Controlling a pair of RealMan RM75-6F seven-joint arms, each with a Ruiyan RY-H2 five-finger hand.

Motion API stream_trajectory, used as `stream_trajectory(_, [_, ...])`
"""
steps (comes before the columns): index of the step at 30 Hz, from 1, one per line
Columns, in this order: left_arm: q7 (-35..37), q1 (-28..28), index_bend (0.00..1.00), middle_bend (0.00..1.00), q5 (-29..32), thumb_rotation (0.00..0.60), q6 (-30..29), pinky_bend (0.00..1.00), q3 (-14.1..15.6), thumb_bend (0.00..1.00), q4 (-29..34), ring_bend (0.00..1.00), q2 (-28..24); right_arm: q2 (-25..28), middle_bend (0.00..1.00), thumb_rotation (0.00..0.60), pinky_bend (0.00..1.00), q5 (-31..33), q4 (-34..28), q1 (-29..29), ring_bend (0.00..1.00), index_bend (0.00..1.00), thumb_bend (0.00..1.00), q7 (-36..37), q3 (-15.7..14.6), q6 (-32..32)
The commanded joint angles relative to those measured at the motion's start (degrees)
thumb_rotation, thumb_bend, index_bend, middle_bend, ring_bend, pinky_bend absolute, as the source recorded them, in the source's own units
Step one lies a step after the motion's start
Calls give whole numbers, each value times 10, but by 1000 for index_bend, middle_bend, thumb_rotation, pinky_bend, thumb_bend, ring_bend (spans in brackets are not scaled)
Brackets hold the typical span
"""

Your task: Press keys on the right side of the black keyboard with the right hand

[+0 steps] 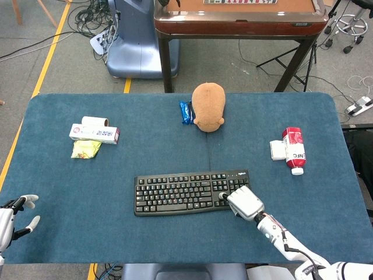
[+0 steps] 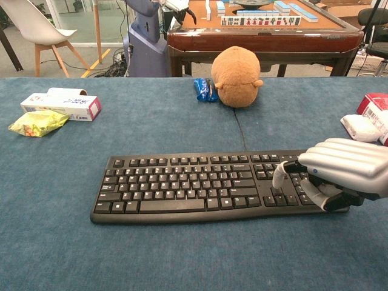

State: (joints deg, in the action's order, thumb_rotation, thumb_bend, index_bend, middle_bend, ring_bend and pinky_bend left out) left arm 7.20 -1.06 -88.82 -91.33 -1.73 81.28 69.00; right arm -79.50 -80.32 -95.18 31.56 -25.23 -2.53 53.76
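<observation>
The black keyboard [image 1: 180, 193] lies at the front middle of the blue table, with its cable running back toward the plush toy. My right hand [image 1: 245, 203] rests over its right end, covering the number-pad keys. In the chest view the right hand [image 2: 342, 170] has its fingers curled together over the keys. One fingertip [image 2: 279, 176] points down and touches a key just left of the number pad. The hand holds nothing. My left hand [image 1: 11, 219] hovers at the table's front left corner, fingers spread and empty, far from the keyboard [image 2: 200, 185].
A brown plush toy [image 1: 208, 107] and a blue packet [image 1: 186, 112] sit behind the keyboard. A red-and-white bottle [image 1: 294, 150] and a white packet [image 1: 277, 150] lie at the right. A box [image 1: 94, 133], a roll and a yellow bag [image 1: 86, 148] lie at the left.
</observation>
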Motion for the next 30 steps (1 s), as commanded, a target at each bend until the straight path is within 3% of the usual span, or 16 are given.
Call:
stream_trajectory(1, [-1, 0, 383, 506, -1, 600, 0, 659, 1, 224, 0, 492, 0, 28, 996, 600, 1000, -48, -22, -6, 996, 299, 872, 20, -9, 30])
stream_trajectory(3, [-2, 0, 383, 506, -2, 600, 0, 659, 1, 225, 0, 492, 1, 45, 958, 600, 1000, -73, -33, -10, 958, 299, 842, 28, -13, 49])
stream_trajectory(9, [-4, 1, 383, 506, -9, 600, -7, 659, 2, 225, 5, 492, -1, 84, 677, 600, 995, -116, -56, -33, 694, 299, 635, 34, -21, 105])
stream_trajectory(15, [-6, 6, 383, 506, -32, 600, -30, 659, 9, 224, 17, 492, -7, 126, 580, 600, 834, -149, -63, -71, 525, 346, 607, 47, -37, 167])
stream_trajectory(25, [-16, 12, 381, 506, -55, 600, -50, 659, 15, 225, 35, 489, -14, 152, 538, 600, 698, -179, -10, -156, 476, 354, 607, 109, -51, 293])
stream_trajectory(30, [-13, 12, 380, 506, -64, 600, -55, 659, 18, 224, 39, 489, -17, 155, 534, 600, 683, -181, 23, -196, 471, 358, 606, 161, -51, 349])
